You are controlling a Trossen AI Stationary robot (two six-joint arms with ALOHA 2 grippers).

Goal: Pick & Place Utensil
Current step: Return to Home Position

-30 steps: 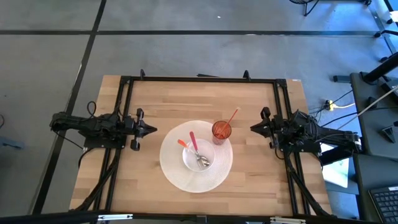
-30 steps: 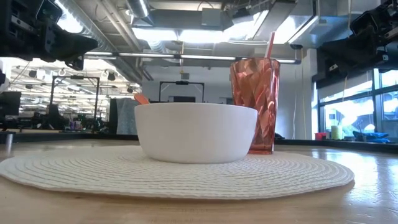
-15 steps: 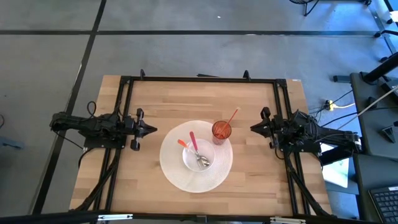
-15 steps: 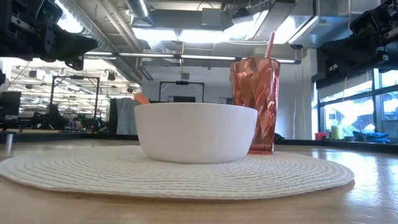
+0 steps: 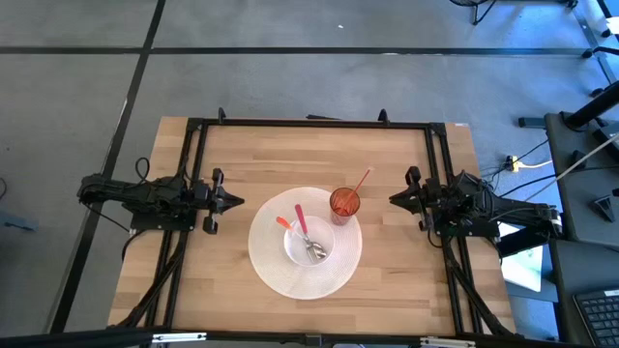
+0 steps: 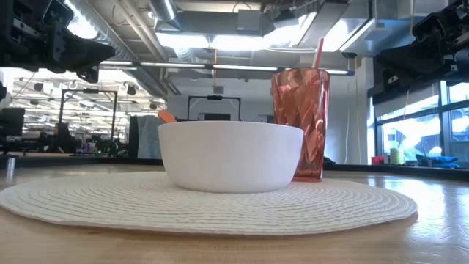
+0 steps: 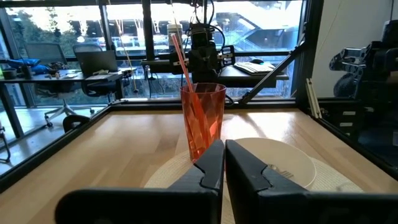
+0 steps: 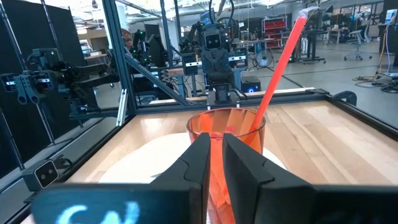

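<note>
A white bowl (image 5: 309, 243) sits in the middle of a round white woven placemat (image 5: 274, 276). In the bowl lie a pink-handled utensil (image 5: 301, 220), an orange-handled one (image 5: 287, 225) and metal heads (image 5: 315, 251). A red faceted cup (image 5: 344, 204) stands on the mat's far right part with a red straw (image 5: 361, 182) leaning in it. My left gripper (image 5: 240, 201) waits shut at the mat's left, above the table. My right gripper (image 5: 393, 200) waits slightly open at the right. Both point at the cup (image 7: 202, 121) (image 8: 227, 134).
A black frame (image 5: 309, 124) runs around the light wooden table top (image 5: 290, 155). Bare wood lies beyond the mat toward the far edge and on both sides under the arms. The room with desks and other robot rigs shows behind the table.
</note>
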